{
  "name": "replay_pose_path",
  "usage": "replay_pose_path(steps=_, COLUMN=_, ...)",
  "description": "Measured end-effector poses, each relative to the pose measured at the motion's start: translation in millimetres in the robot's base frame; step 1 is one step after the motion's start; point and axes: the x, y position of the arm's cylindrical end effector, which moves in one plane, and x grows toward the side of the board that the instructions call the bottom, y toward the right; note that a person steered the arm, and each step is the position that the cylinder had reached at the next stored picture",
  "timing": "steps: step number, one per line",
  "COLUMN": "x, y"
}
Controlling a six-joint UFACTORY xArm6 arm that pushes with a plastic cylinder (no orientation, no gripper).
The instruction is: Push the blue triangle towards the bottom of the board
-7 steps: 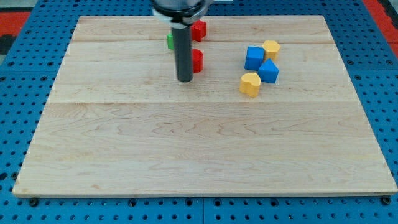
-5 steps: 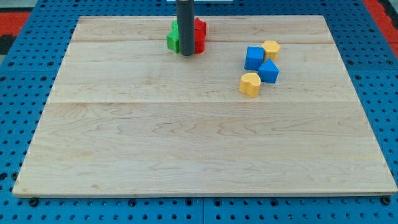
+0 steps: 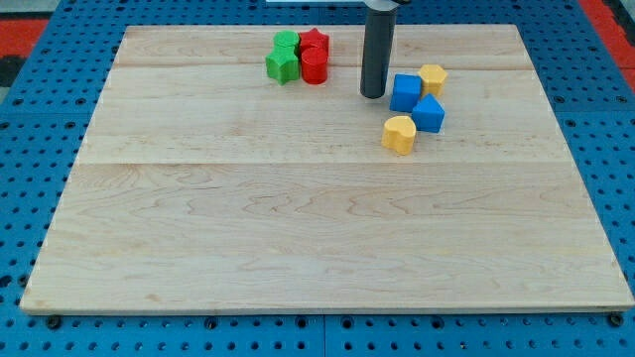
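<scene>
Two blue blocks sit at the view's upper right: one on the left and one just below and to its right, touching. The lower right one of them is the triangle. My tip rests on the board just left of the left blue block, very close to its left side. A yellow block touches the blue pair from above, and a yellow heart-like block lies just below them.
Two green blocks and two red blocks are packed together near the view's top, left of my tip. The wooden board lies on a blue pegboard.
The lower red block was pushed up into the green and red cluster. My tip then moved from that cluster to the right, ending beside the left blue block. The blue and yellow blocks have not moved.
</scene>
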Motion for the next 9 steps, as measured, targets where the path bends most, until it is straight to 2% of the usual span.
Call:
replay_pose_path(steps=2, x=-15.7, y=60.5)
replay_pose_path(steps=3, x=-63.1, y=63.5)
replay_pose_path(steps=4, x=-74.9, y=79.1)
replay_pose_path(steps=5, x=-29.8, y=119.7)
replay_pose_path(steps=7, x=2.5, y=76.5)
replay_pose_path(steps=8, x=35.9, y=61.0)
replay_pose_path(steps=9, x=95.7, y=50.5)
